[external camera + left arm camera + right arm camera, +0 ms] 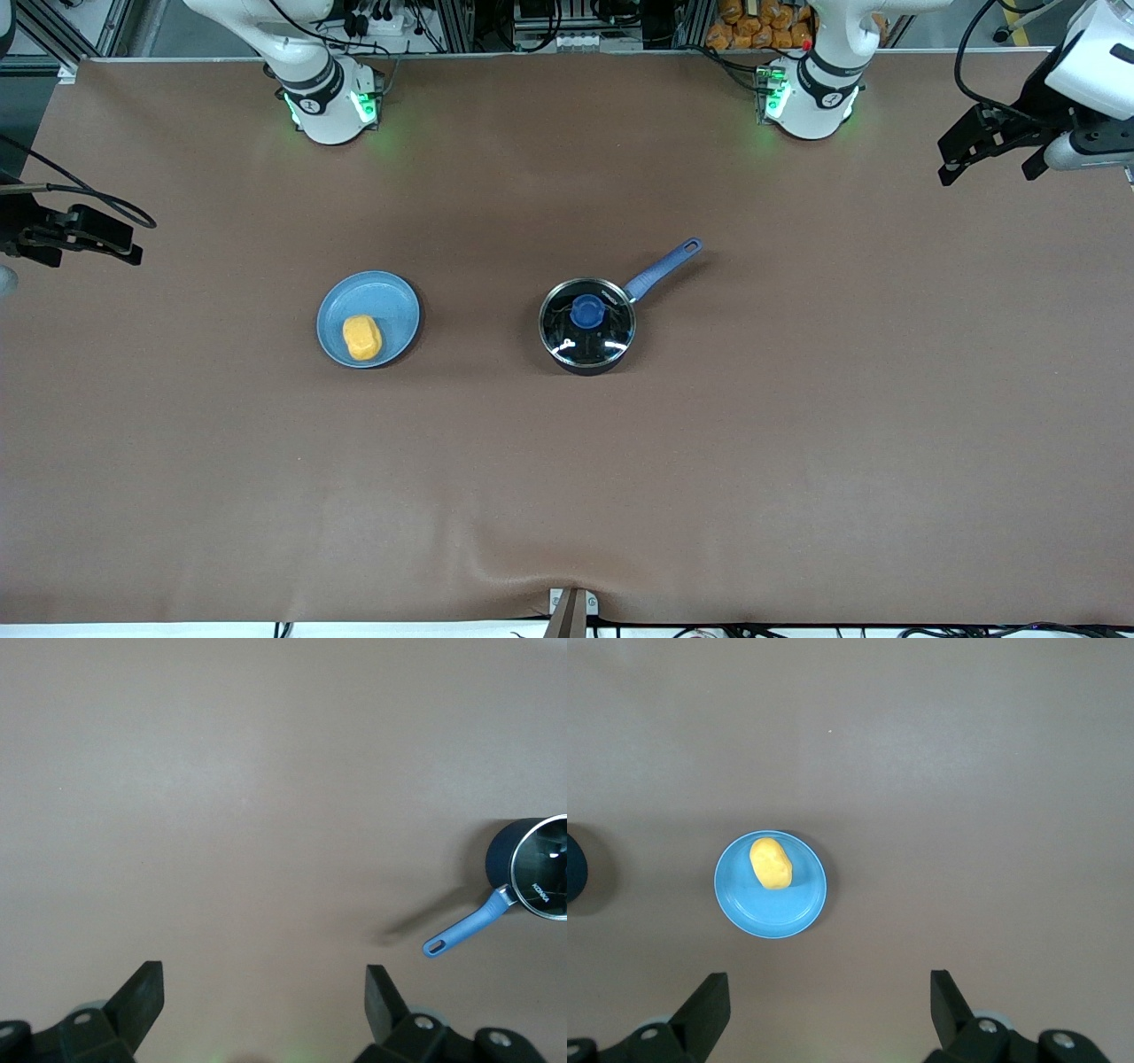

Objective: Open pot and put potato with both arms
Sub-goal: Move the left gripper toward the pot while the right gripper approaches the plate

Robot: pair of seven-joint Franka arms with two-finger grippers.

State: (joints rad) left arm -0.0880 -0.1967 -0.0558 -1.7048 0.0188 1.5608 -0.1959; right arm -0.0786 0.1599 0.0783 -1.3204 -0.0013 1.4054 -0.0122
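The black pot [587, 326] stands mid-table with its glass lid [567, 337] on. The lid has a blue knob [586, 311]. The pot's blue handle [664, 266] points toward the left arm's base. The yellow potato [362, 338] lies on a light-blue plate [390, 301] beside the pot, toward the right arm's end. My left gripper [988, 168] is open and empty, high over the table's left-arm end. Its wrist view [264, 992] shows the pot [532, 868] far off. My right gripper [128, 239] is open and empty over the right-arm end. Its wrist view [830, 997] shows the potato [771, 863] on the plate [788, 904].
The brown table cover [567, 461] has a small crease near a metal mount [571, 611] at the edge nearest the front camera. The two arm bases [332, 106] [811, 102] stand at the edge farthest from that camera. Cables and orange items [762, 22] lie off the table there.
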